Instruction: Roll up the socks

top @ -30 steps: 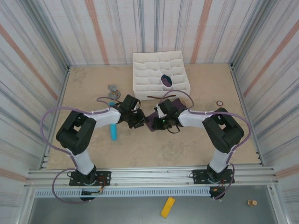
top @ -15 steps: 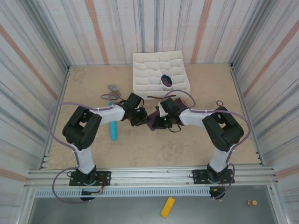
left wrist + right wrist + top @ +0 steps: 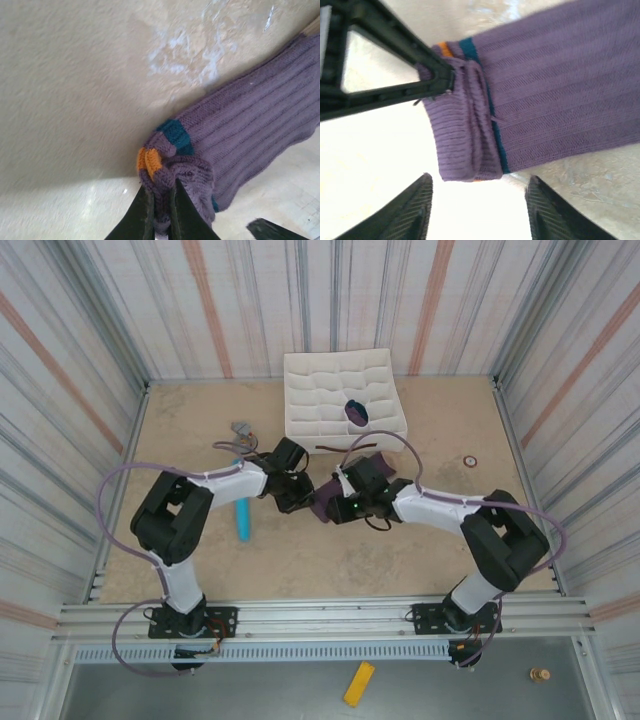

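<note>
The left gripper (image 3: 161, 194) was seen clamped on the purple ribbed knit socks (image 3: 250, 120). Its two dark fingers were pinched tight on a bunched fold at the rolled end, where orange and teal bands showed. In the right wrist view that same fold was seen held from the upper left, while the right gripper (image 3: 480, 177) was spread wide — one finger at each side of the roll's end, neither touching the fabric. The unrolled length of purple knit was laid flat on the beige speckled table top (image 3: 75, 75), stretched away from the roll.

From above, the two grippers were found nose to nose over the socks near the middle of the table. A light blue cylinder (image 3: 242, 518) was seen lying just beside the left arm. A white compartmented tray (image 3: 320, 400) was set farther back — close to the far end of the socks — with a small dark purple bundle (image 3: 355, 413) in one of its compartments.
</note>
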Available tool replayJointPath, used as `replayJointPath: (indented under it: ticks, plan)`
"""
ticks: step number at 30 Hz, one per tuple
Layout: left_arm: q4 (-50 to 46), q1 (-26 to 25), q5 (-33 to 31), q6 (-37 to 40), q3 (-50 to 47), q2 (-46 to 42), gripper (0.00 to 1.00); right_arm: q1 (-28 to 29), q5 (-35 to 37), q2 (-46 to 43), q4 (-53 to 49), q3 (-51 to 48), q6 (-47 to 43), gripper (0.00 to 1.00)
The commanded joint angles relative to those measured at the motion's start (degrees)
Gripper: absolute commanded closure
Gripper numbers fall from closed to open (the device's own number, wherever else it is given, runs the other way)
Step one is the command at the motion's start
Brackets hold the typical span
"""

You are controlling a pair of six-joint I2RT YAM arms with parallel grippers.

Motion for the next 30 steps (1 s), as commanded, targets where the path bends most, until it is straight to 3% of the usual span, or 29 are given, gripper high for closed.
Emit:
replayJointPath:
  ticks: [1, 10, 24, 27, 30]
  plan:
    - [-6.07, -0.84, -0.61, -3.02, -1.1, -3.6, 1.0, 4.64, 10.92, -3.71, -0.79, -2.26, -6.57, 0.39]
    - [-9.51, -1.0, 1.64, -3.93, -1.24, -5.11, 1.0, 18.48, 28.73, -1.51, 9.98, -5.73, -16.2, 0.38]
    - [-8.43, -0.42, 4.18, -3.19, -2.18, -3.67, 1.0, 20.69, 35.81, 8.63, 19.87, -5.42, -21.39, 0.62]
    - [-7.79, 0.02, 4.81, -3.15, -2.95, -3.66, 1.0, 20.59, 35.8, 8.85, 20.22, -5.94, -21.07, 0.62]
    - [-6.43, 0.89, 6.74, -3.21, -3.72, -3.53, 1.0, 20.61, 34.53, 7.68, 20.64, -7.25, -20.59, 0.56]
